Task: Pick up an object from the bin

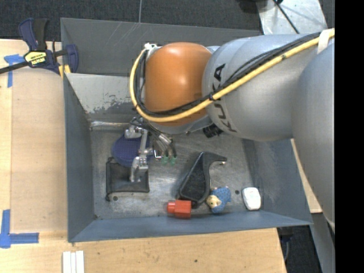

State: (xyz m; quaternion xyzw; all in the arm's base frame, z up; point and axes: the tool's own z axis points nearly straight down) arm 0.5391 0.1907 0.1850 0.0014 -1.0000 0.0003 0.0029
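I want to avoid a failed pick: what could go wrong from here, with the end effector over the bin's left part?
1. The end effector is above a blue round object and a black flat object lying close together; it may catch both or nudge one away.
2. Both lie near the bin's left wall, so the end effector might scrape it.

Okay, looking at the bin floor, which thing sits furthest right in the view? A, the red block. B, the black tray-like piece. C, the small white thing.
C: the small white thing lies well right of both the red block and the black tray-like piece.
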